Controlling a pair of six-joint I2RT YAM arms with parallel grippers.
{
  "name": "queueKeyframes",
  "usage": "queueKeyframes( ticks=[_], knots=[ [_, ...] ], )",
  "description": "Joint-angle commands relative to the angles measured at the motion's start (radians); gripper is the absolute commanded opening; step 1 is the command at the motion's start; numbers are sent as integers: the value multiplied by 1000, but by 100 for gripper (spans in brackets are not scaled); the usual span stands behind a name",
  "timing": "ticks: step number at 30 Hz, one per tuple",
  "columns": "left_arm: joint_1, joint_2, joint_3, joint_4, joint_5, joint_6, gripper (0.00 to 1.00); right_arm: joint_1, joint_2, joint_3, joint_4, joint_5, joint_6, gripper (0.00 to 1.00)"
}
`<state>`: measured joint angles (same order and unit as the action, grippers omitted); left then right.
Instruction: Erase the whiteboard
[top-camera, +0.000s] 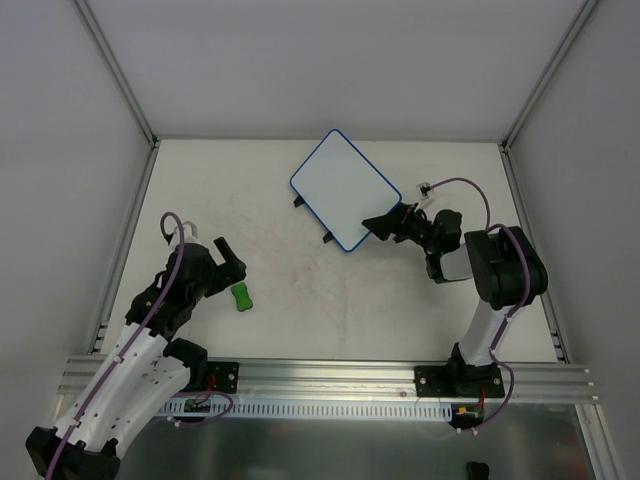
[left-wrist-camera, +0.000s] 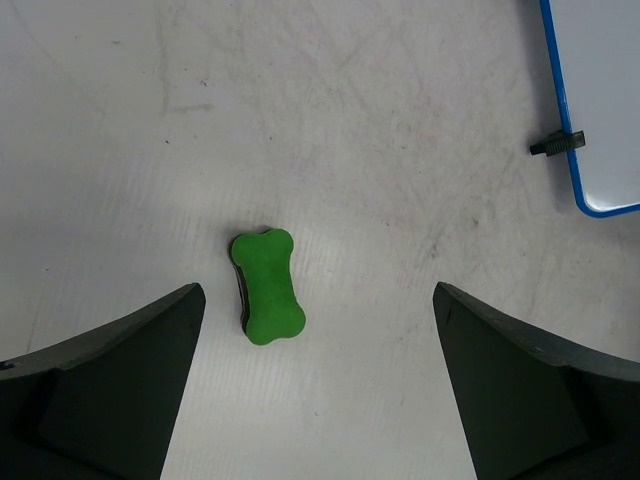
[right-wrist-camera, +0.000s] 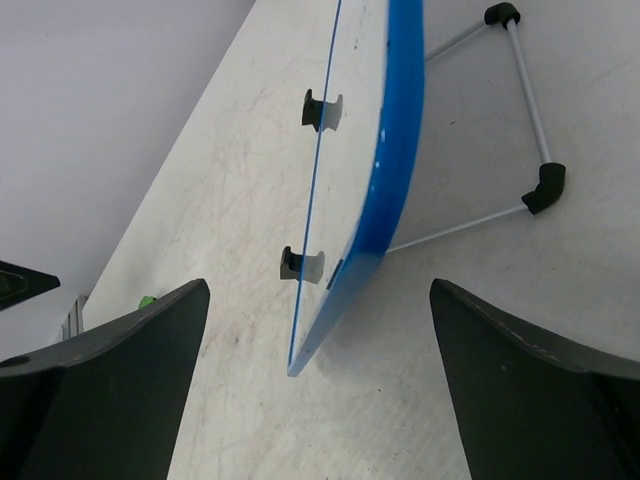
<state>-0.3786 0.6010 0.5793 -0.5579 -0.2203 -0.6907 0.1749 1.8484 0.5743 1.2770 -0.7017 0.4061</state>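
Diagonally the whiteboard (top-camera: 345, 188) sits, long axis far-left to near-right, near corner at wide-jawed right gripper (top-camera: 383, 224); left gripper (top-camera: 228, 262) likewise spread.

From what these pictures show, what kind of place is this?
Probably a robot lab test cell: left arm and right arm bolted to a metal rail, plain white walls enclosing the table, a whiteboard and green eraser on it.

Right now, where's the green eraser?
Top view: the green eraser lies on the left of the table, just ahead of the left gripper, jaws open; the whiteboard is farther back to the right.
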Motion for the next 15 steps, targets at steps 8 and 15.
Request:
queueKeyframes(
  ticks=[8, 15],
  knots=[
    [0, -36, -9, 23, 4, 13, 99, -51, -73, -151, 254, 27, 59, 99],
    [0, -66, -36, 36, -5, 3, 99, -43, -434, -332, 22, 108, 109, 99]
  ],
)
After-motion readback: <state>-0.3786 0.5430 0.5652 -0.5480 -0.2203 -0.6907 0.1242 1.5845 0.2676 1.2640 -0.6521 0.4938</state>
